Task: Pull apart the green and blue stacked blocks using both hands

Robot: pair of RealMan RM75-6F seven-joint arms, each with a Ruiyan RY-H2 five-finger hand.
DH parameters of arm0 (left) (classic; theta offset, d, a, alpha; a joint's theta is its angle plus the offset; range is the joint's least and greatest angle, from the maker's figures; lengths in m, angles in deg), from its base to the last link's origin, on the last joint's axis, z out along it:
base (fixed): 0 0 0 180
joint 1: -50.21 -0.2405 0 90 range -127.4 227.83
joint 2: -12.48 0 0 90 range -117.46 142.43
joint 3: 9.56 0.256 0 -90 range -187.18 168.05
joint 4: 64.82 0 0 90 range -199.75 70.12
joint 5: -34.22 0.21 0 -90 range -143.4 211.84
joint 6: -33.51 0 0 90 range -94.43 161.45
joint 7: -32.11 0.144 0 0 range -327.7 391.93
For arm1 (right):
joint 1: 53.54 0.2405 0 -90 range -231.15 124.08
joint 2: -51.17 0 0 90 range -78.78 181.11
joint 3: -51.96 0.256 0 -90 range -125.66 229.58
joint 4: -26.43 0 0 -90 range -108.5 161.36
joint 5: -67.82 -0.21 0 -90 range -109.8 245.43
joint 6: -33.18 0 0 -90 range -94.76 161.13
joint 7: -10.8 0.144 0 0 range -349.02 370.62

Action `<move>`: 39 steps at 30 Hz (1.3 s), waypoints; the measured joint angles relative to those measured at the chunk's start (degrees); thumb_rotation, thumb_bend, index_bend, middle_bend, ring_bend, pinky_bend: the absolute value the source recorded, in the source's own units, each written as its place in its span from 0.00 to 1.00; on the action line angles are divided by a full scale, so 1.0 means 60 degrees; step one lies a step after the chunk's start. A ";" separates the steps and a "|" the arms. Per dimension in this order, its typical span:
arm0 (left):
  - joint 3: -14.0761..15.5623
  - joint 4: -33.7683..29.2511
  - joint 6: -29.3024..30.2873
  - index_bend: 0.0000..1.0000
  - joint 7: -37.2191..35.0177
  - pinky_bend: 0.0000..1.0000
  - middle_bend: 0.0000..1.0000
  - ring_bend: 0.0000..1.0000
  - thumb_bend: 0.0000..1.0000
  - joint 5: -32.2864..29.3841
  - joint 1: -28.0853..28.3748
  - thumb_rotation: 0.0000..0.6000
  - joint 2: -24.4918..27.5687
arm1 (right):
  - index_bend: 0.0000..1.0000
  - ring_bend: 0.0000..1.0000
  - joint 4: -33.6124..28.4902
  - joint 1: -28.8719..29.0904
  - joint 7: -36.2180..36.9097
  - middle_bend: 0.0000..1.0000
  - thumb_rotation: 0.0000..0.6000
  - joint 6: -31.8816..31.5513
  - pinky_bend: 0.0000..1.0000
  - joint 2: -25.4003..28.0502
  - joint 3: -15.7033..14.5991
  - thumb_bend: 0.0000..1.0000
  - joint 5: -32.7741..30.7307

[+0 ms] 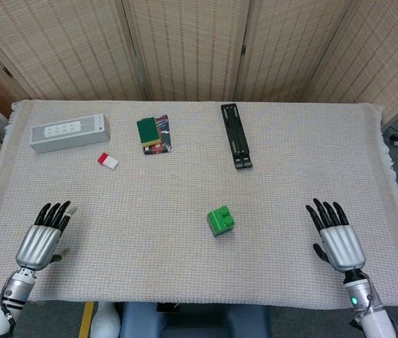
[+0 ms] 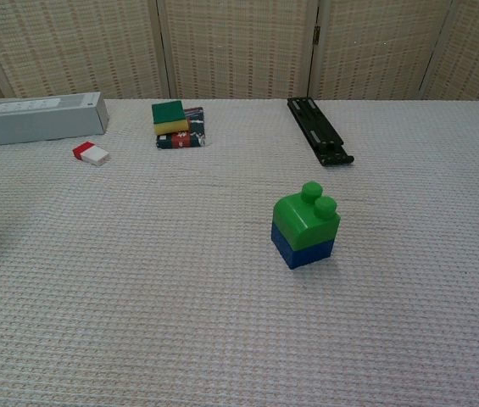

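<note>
A green block (image 2: 305,217) is stacked on a blue block (image 2: 303,252) near the middle of the table; from the head view only the green block (image 1: 220,220) shows. My left hand (image 1: 42,240) hovers above the cloth at the near left, fingers stretched out, holding nothing. My right hand (image 1: 337,238) hovers the same way at the near right, well apart from the stack. Only a fingertip of my left hand appears in the chest view, at the left edge.
A grey rectangular box (image 1: 69,132) lies at the far left, with a small red and white piece (image 1: 108,160) near it. A green and yellow sponge on a dark packet (image 1: 153,134) sits at the back centre. A black folding stand (image 1: 235,135) lies to its right.
</note>
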 measured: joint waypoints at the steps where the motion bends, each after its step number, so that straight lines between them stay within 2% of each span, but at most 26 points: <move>1: -0.0005 -0.0025 0.0010 0.00 0.0005 0.00 0.05 0.00 0.25 -0.0009 -0.0006 1.00 0.0009 | 0.00 0.00 -0.0003 -0.0006 -0.0019 0.00 1.00 -0.0007 0.00 -0.0003 0.0010 0.35 -0.0027; 16: -0.0085 0.0093 -0.0109 0.00 -0.0153 0.00 0.05 0.00 0.25 0.0043 0.0156 1.00 -0.0013 | 0.00 0.00 -0.0126 0.0101 0.0231 0.00 1.00 0.0196 0.00 0.0045 -0.0152 0.35 0.0319; 24: -0.0276 0.0122 -0.0059 0.00 -0.0454 0.00 0.05 0.00 0.25 0.0028 0.0288 1.00 0.0070 | 0.00 0.00 -0.0793 0.0872 -0.0645 0.00 1.00 0.1223 0.00 0.0166 0.0203 0.35 0.0025; 33: -0.0432 0.0294 -0.0109 0.00 -0.0993 0.00 0.05 0.00 0.25 -0.0319 0.0247 1.00 0.0218 | 0.00 0.00 -0.1801 0.2700 -0.2055 0.00 1.00 0.3337 0.00 0.0110 0.1144 0.35 -0.1647; 39: -0.0436 0.0386 -0.0323 0.00 -0.1443 0.00 0.05 0.00 0.25 -0.0369 0.0334 1.00 0.0280 | 0.00 0.00 -0.2332 0.3986 -0.2938 0.00 1.00 0.4447 0.00 -0.0003 0.1493 0.35 -0.3197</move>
